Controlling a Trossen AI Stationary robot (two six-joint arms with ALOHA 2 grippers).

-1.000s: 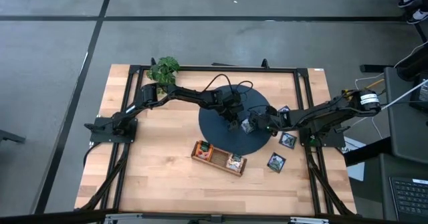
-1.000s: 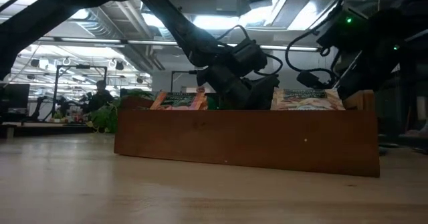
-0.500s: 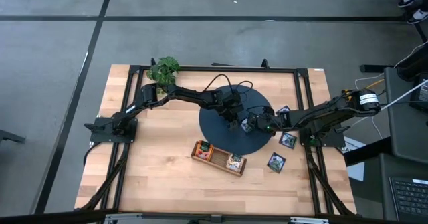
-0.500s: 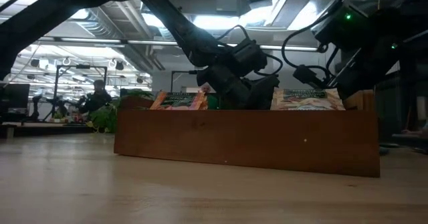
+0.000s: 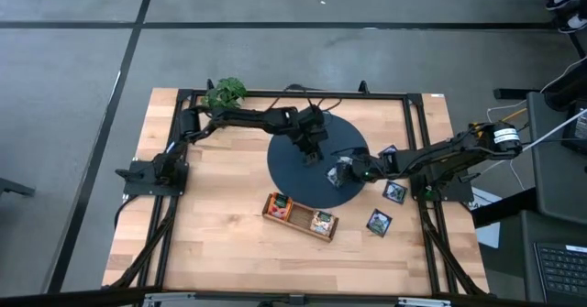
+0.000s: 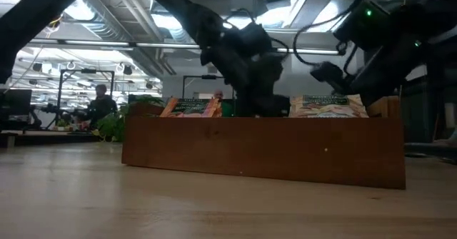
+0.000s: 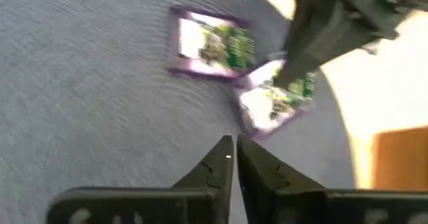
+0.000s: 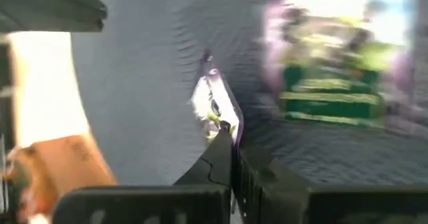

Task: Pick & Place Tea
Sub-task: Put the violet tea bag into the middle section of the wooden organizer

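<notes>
Two tea sachets with purple edges and green print are on the round dark mat (image 5: 293, 174). One sachet (image 7: 210, 43) lies flat. My right gripper (image 5: 347, 169) is shut on the other sachet (image 7: 277, 97) at the mat's right side. My left gripper (image 5: 310, 151) hovers above the mat's far middle, shut (image 7: 234, 144) and empty, a little short of both sachets. More sachets (image 5: 394, 191) (image 5: 379, 221) lie on the wood right of the mat. Others stand in the brown tray (image 5: 300, 216). My right gripper pinches the sachet by one edge (image 8: 219, 114) between its two fingers. The fingers slant down from the table's right side. The sachet is tilted up on edge over the mat; I cannot tell whether its lower edge still touches the mat.
A green plant (image 5: 225, 92) stands at the far left corner of the frame. The tray lies on the near side of the mat, with orange and pale sachets (image 6: 193, 107) showing above its wall. A person (image 6: 100, 100) sits in the room beyond the table.
My left gripper has risen from the mat and drawn back toward the table's far edge, away from the two sachets. My right gripper has stayed at the mat's right side.
</notes>
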